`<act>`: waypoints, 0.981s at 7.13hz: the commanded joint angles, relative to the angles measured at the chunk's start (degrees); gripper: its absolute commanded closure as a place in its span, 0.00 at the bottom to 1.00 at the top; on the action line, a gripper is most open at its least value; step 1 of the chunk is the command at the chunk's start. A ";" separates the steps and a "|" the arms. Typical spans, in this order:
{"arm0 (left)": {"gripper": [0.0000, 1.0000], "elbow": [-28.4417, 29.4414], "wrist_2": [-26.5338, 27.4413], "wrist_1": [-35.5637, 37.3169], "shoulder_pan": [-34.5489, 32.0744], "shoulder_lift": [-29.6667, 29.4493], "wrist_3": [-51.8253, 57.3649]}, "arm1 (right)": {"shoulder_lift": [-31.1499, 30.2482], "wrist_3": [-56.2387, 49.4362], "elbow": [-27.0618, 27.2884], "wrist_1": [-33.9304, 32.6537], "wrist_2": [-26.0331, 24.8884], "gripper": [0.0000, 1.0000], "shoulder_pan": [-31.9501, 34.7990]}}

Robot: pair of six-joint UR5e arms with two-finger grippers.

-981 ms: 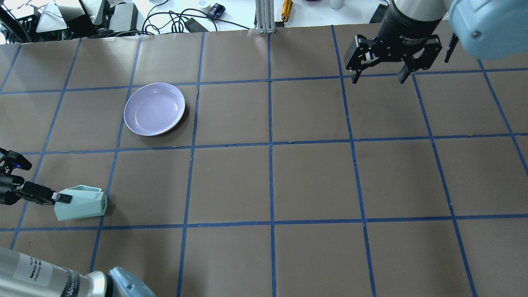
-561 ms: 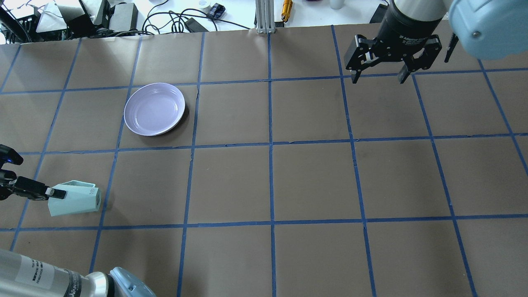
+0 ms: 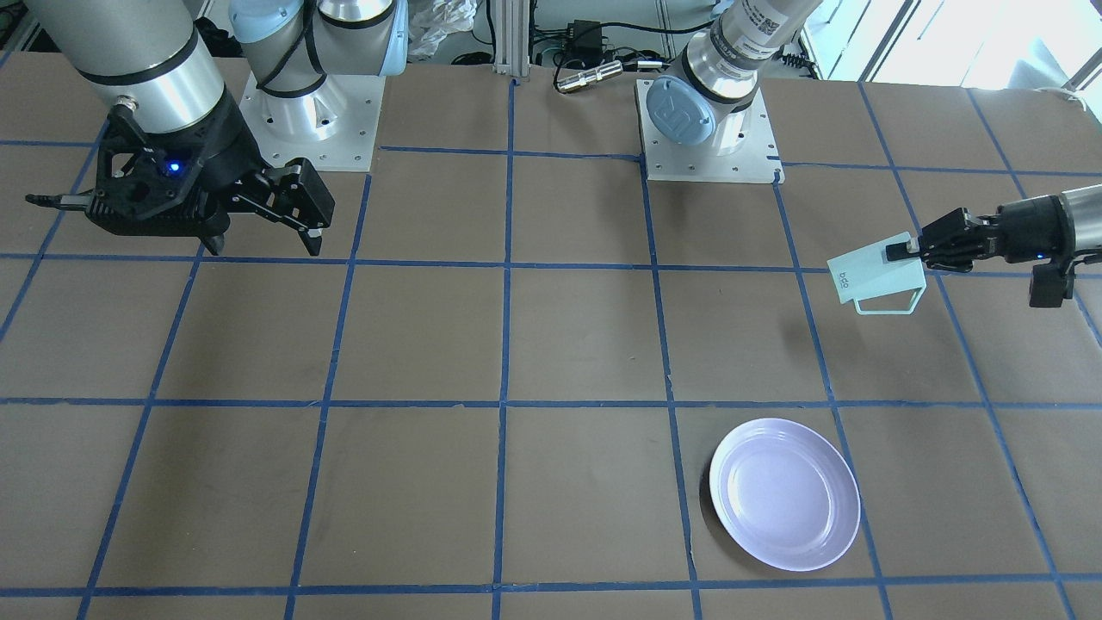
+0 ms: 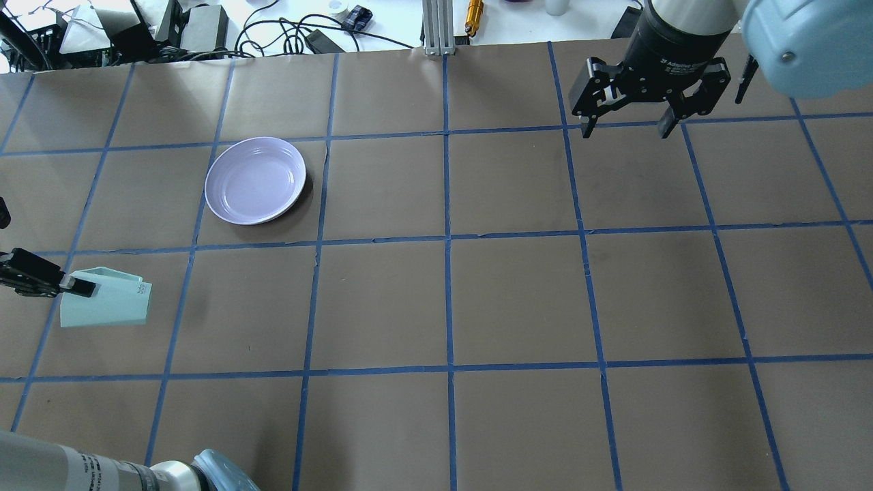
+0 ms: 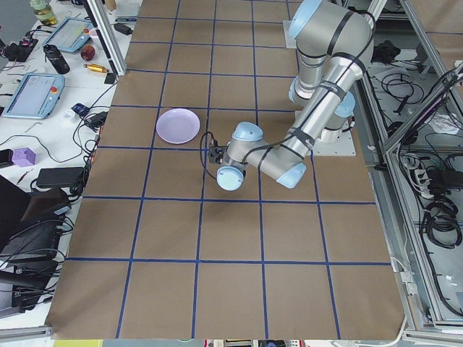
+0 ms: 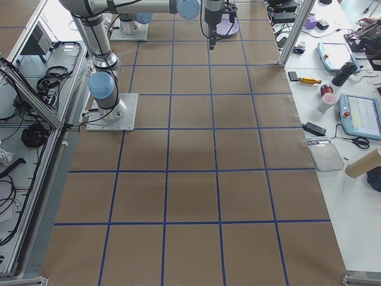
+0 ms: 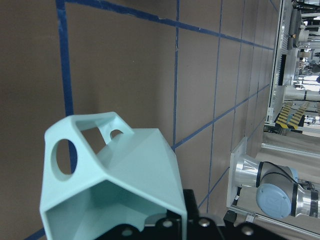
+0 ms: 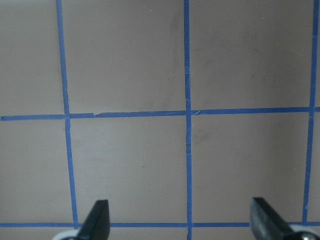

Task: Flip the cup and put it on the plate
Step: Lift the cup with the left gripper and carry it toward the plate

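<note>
The pale mint-green faceted cup (image 4: 106,307) hangs on its side above the table at the left edge, rim toward the arm and angular handle toward the far side. My left gripper (image 4: 78,286) is shut on the cup's rim wall. The front-facing view shows the cup (image 3: 874,274) with the left gripper (image 3: 900,251) on it, and the left wrist view shows it close up (image 7: 115,185). The lavender-white plate (image 4: 256,179) lies empty on the table further out, also seen from the front (image 3: 785,493). My right gripper (image 4: 627,126) is open and empty, high at the far right.
The table is brown paper with a blue tape grid. Cables and devices (image 4: 307,34) and an aluminium post (image 4: 436,27) lie beyond its far edge. Both arm bases (image 3: 310,112) (image 3: 706,129) stand at the robot's side.
My left gripper has carried the cup higher and toward the table's left edge, further from the robot. The plate and the right arm have not moved.
</note>
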 commanded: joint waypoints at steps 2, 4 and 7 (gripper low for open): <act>1.00 1.59 0.28 0.78 -10.01 8.29 -18.61 | 0.00 0.07 0.00 0.00 0.00 0.00 0.00; 1.00 2.82 1.24 4.46 -18.19 11.45 -29.43 | 0.00 0.07 0.00 0.00 0.08 0.00 0.00; 1.00 2.83 8.80 17.10 -28.13 12.79 -41.31 | 0.00 0.07 0.00 0.00 0.00 0.00 0.00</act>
